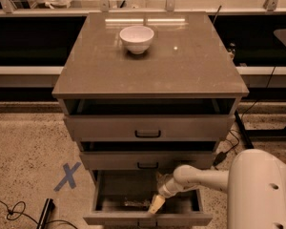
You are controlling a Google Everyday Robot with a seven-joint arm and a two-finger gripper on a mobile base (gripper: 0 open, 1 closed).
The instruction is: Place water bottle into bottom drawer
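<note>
The bottom drawer, the lowest of three grey-brown cabinet drawers, a deep tray with a flat front panel, stands pulled wide open at the bottom centre of the frame. The water bottle, a small clear plastic bottle, shows only dimly, lying on its side on the drawer floor near the front wall. The pale gripper reaches down into the drawer just right of the bottle; whether they touch cannot be told.

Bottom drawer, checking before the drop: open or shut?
Open: the bottom drawer is pulled out, tray floor exposed; the gripper hangs inside it.
</note>
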